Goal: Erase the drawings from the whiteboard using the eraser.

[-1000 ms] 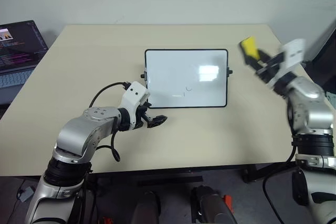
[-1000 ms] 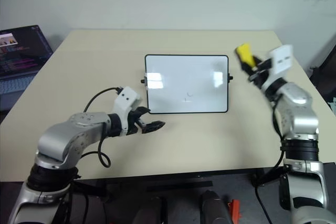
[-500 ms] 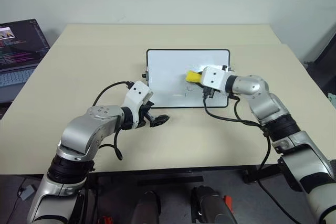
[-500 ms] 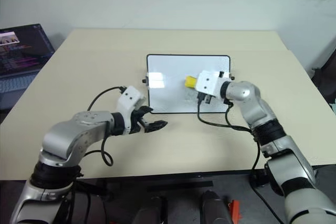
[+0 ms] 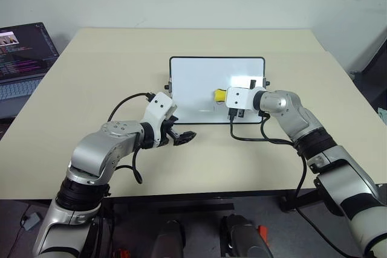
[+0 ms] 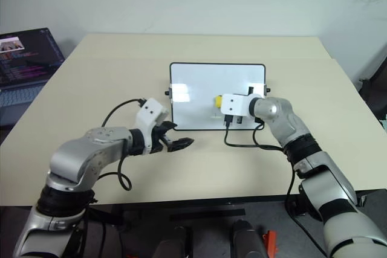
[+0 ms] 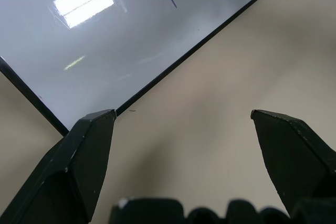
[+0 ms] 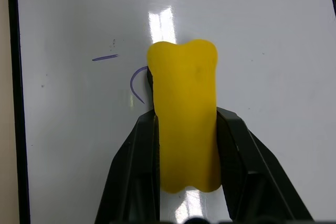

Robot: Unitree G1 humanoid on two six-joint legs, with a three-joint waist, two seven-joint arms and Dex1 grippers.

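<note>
Yellow eraser sits clamped in the right claw over the whiteboard, near its middle-right, w/ a curved stroke and a short dash of the drawings just beside it. Left claw, fingers apart & empty, hangs above the beige surface at the board's near-left corner. Laptop at far left.
</note>
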